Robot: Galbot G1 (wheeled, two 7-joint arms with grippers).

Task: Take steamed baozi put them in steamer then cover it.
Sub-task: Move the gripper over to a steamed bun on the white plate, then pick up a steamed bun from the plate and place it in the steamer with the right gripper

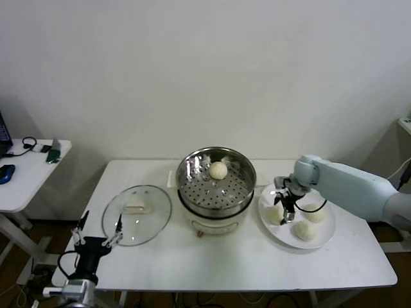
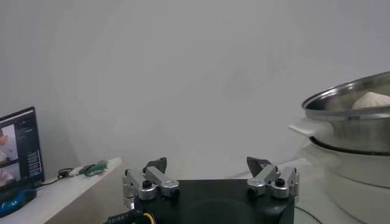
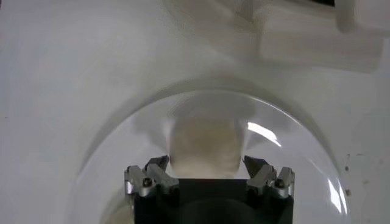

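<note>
right gripper (image 1: 287, 206) open, straddling a plate (image 1: 329, 235) baozi (image 3: 204, 146), nothing clamped | bun soft, light, dents easily: pinch sides gently | left gripper (image 1: 96, 234) open, empty, near lid (image 1: 136, 215) | steamer (image 1: 216, 181) holds one

In the right wrist view, the right hand (image 3: 206, 165) covers the near part of a baozi (image 3: 204, 143), whose outline is blurred, and the plate (image 3: 292, 131) runs off the picture's edge. In the left wrist view, the steamer (image 2: 353, 119) is cut off at 3 o'clock. In the head view, the left arm (image 1: 80, 282) leaves the frame at 7 o'clock.
</note>
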